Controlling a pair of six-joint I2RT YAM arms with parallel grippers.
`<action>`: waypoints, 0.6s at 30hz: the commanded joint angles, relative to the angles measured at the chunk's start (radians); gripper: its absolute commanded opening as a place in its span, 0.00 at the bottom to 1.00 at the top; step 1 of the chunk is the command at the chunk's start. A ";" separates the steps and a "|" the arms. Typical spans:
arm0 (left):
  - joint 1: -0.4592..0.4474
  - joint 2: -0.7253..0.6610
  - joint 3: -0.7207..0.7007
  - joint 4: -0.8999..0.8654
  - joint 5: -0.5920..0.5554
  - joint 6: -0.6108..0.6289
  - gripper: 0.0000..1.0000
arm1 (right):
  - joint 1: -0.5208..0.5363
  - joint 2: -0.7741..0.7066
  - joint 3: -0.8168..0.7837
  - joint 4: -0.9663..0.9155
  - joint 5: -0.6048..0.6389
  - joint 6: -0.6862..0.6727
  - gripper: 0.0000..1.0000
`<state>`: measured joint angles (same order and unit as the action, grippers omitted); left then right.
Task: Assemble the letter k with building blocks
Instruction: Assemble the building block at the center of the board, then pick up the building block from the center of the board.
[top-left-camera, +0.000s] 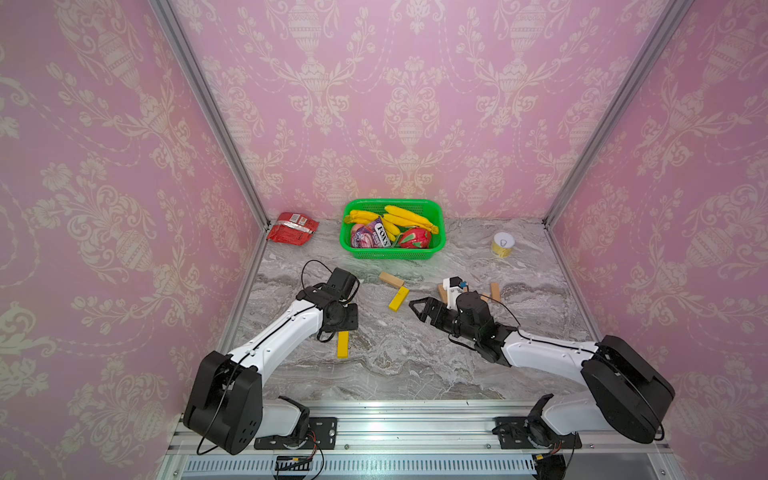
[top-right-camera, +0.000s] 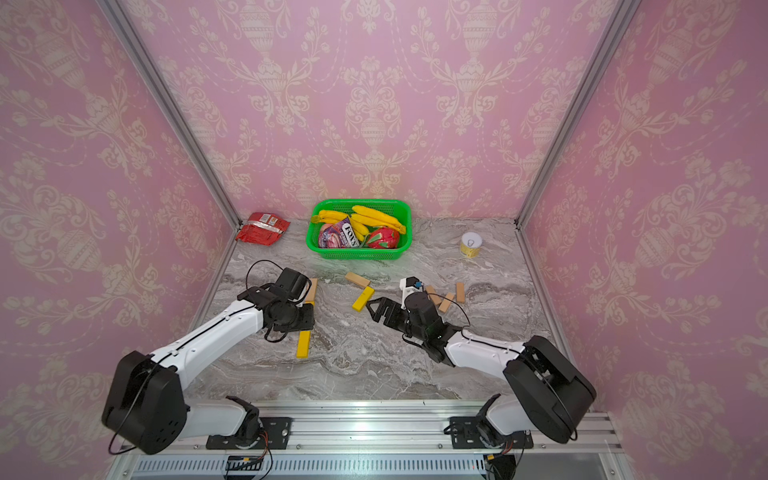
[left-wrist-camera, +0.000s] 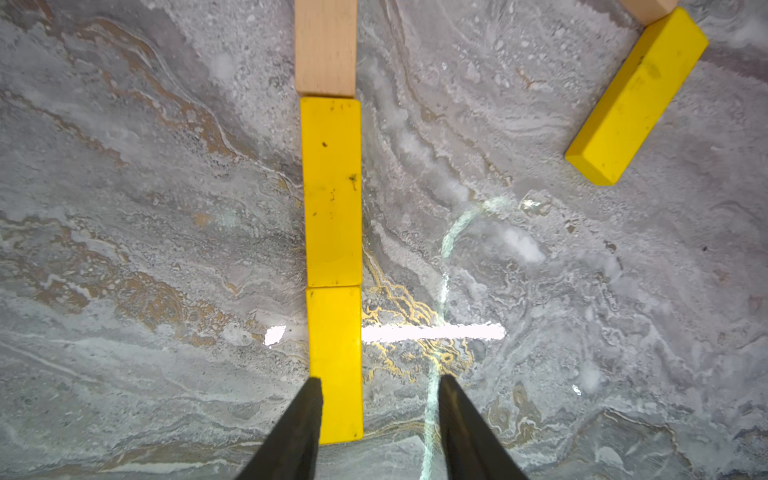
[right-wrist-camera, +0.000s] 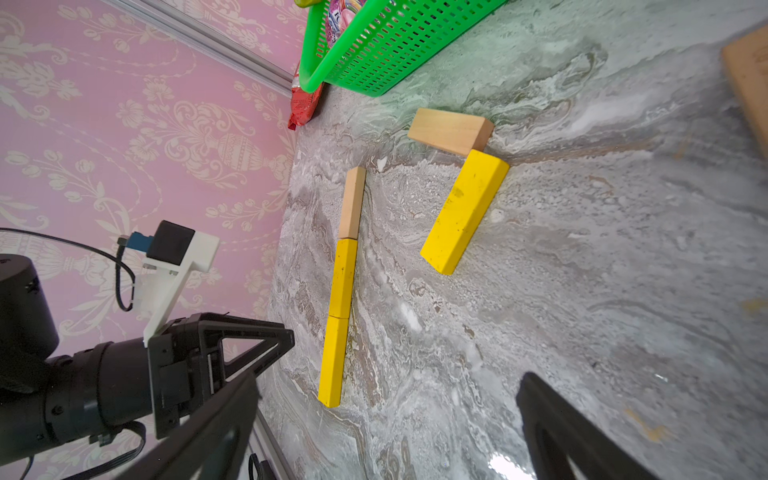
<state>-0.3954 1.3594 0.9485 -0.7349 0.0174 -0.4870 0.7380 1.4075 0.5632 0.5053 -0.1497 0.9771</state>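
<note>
In the left wrist view a straight stem lies on the marble: a wood block (left-wrist-camera: 326, 48), a yellow block (left-wrist-camera: 331, 191) and a second yellow block (left-wrist-camera: 336, 361), end to end. My left gripper (left-wrist-camera: 380, 378) is open over the near end of that last block; one finger hangs above its side, and the other stands clear of it. In a top view the gripper (top-left-camera: 345, 322) hangs above the stem's near yellow block (top-left-camera: 343, 345). To the right a slanted yellow block (top-left-camera: 399, 299) touches a wood block (top-left-camera: 391, 279) at a corner. My right gripper (top-left-camera: 417, 309) is open and empty beside them.
Three more wood blocks (top-right-camera: 460, 292) lie right of the right wrist. A green basket (top-left-camera: 390, 202) of bananas and packets stands at the back. A red packet (top-left-camera: 292, 227) is in the back left corner and a small can (top-left-camera: 503, 244) is at the back right.
</note>
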 joint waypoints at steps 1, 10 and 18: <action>0.003 0.054 0.100 -0.039 0.026 0.016 0.48 | -0.001 -0.025 -0.018 0.022 0.006 0.008 1.00; -0.026 0.349 0.420 0.004 0.055 -0.002 0.56 | 0.010 -0.104 -0.087 0.044 0.072 0.012 1.00; -0.080 0.588 0.624 0.038 0.015 -0.040 0.57 | 0.012 -0.104 -0.093 0.068 0.072 -0.010 1.00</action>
<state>-0.4530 1.9049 1.5188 -0.7013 0.0475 -0.4957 0.7448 1.3025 0.4751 0.5411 -0.0956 0.9783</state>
